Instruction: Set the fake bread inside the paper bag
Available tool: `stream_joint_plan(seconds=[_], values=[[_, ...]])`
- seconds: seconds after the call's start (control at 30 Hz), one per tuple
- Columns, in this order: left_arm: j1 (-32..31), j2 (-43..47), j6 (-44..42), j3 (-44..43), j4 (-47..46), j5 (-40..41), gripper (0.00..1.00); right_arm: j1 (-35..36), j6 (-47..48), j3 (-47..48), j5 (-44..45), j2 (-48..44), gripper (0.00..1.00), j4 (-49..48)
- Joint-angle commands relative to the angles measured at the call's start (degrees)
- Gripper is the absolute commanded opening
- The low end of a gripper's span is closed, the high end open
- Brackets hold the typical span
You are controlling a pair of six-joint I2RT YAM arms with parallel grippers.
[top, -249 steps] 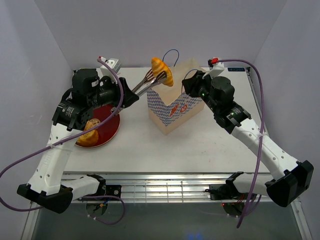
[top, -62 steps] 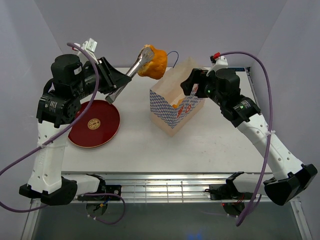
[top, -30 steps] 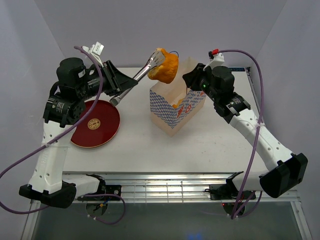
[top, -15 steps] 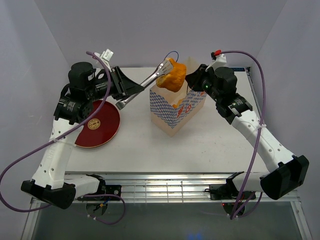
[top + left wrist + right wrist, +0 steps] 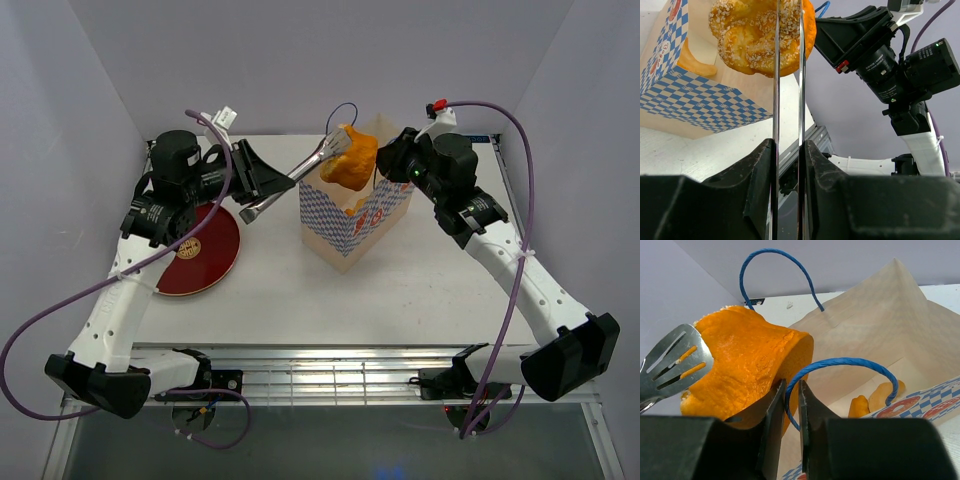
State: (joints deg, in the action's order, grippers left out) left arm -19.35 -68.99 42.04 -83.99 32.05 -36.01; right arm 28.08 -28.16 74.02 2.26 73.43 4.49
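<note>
Hovering right over the bag's (image 5: 335,225) open mouth, the bread (image 5: 350,165) is pinched in tongs (image 5: 295,178) that the left gripper (image 5: 788,150) is clamped on, while the right gripper (image 5: 791,395) is closed on a handle (image 5: 850,361). Looks like the drop-in step to me: lower it a bit, then ease the tongs open. Most of the bag's inside is hidden, so I can't count what's in there.

Overhead, wide — wrists close on paper bag (image 5: 345,228).

Fake bread (image 5: 352,160): glossy golden-orange, one face speckled with pale crumbs; tongs (image 5: 300,175) silver. Paper bag (image 5: 345,225): cream-tan with a blue-and-white checked band, red-orange printed marks and blue cord handles (image 5: 840,360). Plate (image 5: 218,252): dark red with a gold centre emblem, on a white counter (image 5: 400,290); cables (image 5: 520,150) purple
</note>
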Motion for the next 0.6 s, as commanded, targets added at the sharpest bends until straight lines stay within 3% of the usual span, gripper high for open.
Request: stream_joint_plan(seconds=[0.0, 0.27, 0.57], values=[[-0.6, 1.2, 0.0, 1.5, -3.9, -1.0, 0.39, -0.1, -0.4, -0.4, -1.1, -2.0, 0.22, -2.6], [-0.9, 2.1, -0.1, 4.7, -6.5, -1.0, 0.5, -0.3, -0.2, -0.7, -1.0, -2.7, 0.23, -2.6], [-0.9, 3.3, -0.6, 5.8, -6.4, -0.3, 0.55, -0.6, -0.2, -1.2, -1.6, -2.9, 0.27, -2.6]])
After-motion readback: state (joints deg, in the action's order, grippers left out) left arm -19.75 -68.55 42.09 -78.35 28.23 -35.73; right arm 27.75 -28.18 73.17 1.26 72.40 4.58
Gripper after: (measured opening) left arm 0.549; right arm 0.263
